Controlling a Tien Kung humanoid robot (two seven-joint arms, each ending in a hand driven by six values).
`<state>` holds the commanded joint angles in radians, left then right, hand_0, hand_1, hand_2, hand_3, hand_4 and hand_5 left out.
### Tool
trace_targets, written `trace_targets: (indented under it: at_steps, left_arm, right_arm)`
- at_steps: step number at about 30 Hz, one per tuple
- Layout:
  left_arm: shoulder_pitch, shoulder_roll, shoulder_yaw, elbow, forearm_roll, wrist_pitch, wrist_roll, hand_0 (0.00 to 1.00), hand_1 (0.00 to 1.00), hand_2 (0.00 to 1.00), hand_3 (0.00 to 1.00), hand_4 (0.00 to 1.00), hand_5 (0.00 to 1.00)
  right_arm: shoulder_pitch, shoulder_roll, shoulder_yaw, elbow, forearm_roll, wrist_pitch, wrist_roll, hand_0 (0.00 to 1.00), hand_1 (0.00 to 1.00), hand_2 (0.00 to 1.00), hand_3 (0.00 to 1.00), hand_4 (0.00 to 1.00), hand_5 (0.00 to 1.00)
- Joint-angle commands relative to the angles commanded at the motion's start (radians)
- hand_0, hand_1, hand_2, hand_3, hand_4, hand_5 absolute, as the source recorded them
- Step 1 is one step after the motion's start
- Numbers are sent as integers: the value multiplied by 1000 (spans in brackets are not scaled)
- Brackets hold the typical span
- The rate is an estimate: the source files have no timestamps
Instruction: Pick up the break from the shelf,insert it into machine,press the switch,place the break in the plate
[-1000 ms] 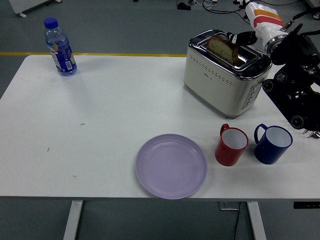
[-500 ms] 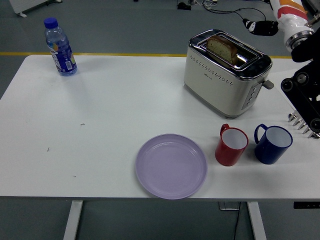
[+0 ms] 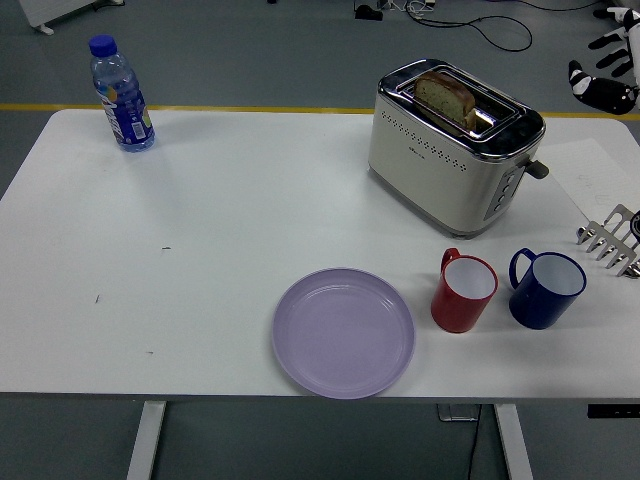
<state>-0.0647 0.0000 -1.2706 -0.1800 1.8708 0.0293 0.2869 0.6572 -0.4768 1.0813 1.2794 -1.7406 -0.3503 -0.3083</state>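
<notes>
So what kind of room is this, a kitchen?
Probably a robot lab, not a kitchen: a toaster sits on a white table, with cables on the grey floor and yellow floor tape behind.

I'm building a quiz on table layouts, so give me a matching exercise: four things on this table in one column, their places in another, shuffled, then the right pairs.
Things:
1. water bottle
2. bread slice
3. purple plate
4. blue mug

Places:
A. near the table's front edge, left of the red mug
B. far left corner of the table
C. right of the red mug
D. standing in a slot of the toaster

Pairs: 1-B, 2-D, 3-A, 4-C
</notes>
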Motion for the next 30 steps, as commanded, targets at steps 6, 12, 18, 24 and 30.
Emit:
trace_targets:
  at_steps: [6,12,18,24,30]
  left_arm:
    - [5,0,5,0,-3,-2,-1,605,460,439,551,297,930]
    - [1,0,10,0,-11,-1,-3,606,460,440,551,297,930]
    - [-4,0,7,0,-11,1,-4,607,460,442,551,298,931]
    - [-7,0,6,0,-9,0,-4,608,461,440,551,296,932]
    - [-9,0,11,0,-13,0,-5,607,461,443,551,296,932]
  right_arm:
    - [-74,-22,-5,27,-5,19,-9,220,275,388,688,489,2]
    - [-116,-26,-12,26,-4,36,-13,209,247,353,643,530,2]
    - [-139,-16,-33,14,-14,52,-18,202,237,342,621,539,2]
    - [-136,4,-69,-9,-11,61,-17,204,237,342,617,547,2]
    - [-123,29,-89,-35,-15,64,-16,202,231,339,615,544,2]
